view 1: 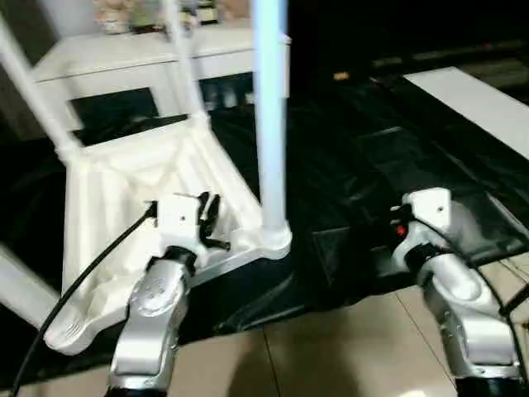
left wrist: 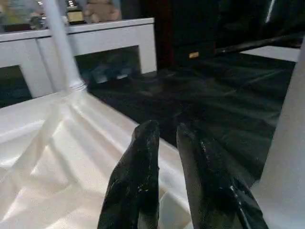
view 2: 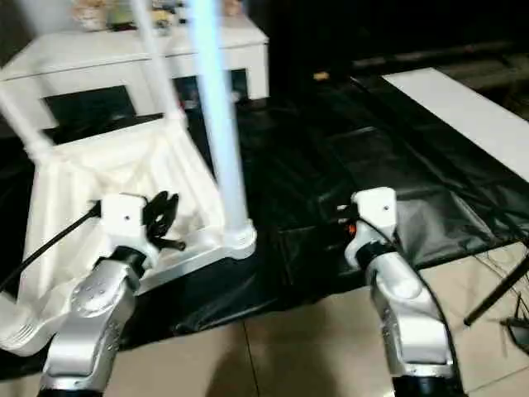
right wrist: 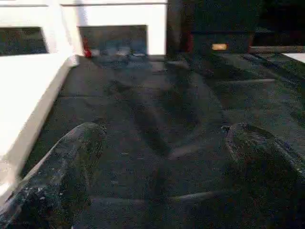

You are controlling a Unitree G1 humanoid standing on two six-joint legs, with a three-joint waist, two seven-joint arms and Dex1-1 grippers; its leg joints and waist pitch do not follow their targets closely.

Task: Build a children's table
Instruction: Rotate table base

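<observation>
Simply unmarked white tabletop (view 1: 124, 190), legs (view 1: 269, 124)

legs (view 1: 269, 116): tops cut off at upper frame edge | shelf items (view 1: 140, 12), upper left: blurred, unidentifiable | tabletop (view 1: 124, 190): lower-left corner left of forearm

Non-task stuff you've got: black plastic sheet (view 1: 355, 190) covering the work table, use as ref. White cabinet (view 1: 149, 58) at its far edge w/ small blurred items on top. White board (view 1: 475, 103) along its right side. Beige tile floor (view 1: 331, 347) at near edge.
</observation>
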